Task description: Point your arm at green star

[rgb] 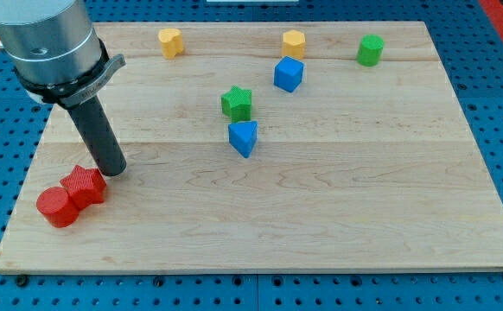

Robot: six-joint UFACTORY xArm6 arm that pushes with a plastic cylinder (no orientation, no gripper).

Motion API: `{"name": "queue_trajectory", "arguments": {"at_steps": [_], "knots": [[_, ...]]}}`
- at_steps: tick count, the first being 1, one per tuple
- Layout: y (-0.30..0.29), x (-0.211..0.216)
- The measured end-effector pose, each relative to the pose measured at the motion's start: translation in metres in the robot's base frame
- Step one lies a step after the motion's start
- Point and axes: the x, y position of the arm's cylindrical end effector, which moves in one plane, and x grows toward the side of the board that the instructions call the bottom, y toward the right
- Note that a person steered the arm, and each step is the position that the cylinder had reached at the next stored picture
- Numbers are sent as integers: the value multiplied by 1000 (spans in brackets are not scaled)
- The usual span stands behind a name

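Observation:
The green star (237,103) sits on the wooden board (338,199) a little above the middle. My tip (111,170) is far to the view's left of it, down on the board just above and right of the red star (85,186). A blue triangular block (243,137) lies directly below the green star, close to it. A blue cube (289,74) lies up and to the right of the green star.
A red cylinder (57,206) touches the red star at lower left. A yellow heart-like block (171,41) and a yellow hexagon (294,43) lie near the top edge. A green cylinder lies at top right.

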Motion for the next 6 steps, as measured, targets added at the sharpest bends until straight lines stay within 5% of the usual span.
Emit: {"name": "queue_trajectory", "arguments": {"at_steps": [6], "knots": [[25, 1]]}}
